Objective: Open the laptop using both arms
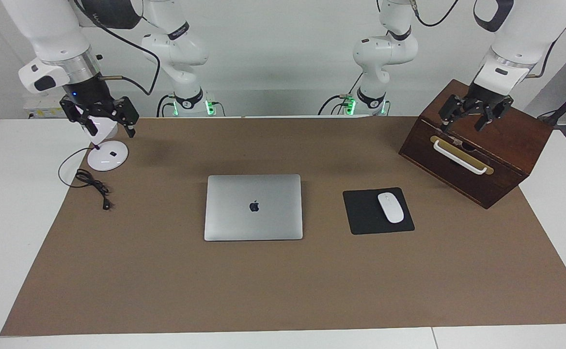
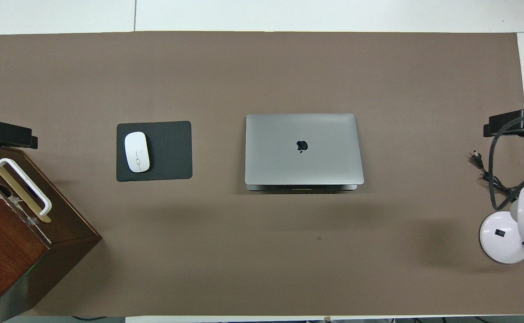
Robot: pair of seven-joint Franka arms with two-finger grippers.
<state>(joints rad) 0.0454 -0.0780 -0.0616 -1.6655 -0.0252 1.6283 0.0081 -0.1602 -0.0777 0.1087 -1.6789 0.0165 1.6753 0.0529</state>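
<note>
The laptop point(image 1: 253, 207) lies shut and flat mid-mat, with bare brown mat point(image 1: 263, 291) on all 4 sides. Its long edges run between the arms' ends of the table. The mouse pad point(image 1: 365, 218) sits beside it toward the left arm's end. The left gripper point(image 1: 474, 116) hangs over the wooden box point(image 1: 506, 160), fingers apart. The right gripper point(image 1: 102, 118) hovers near the lamp point(image 1: 107, 156), fingers spread.
</note>
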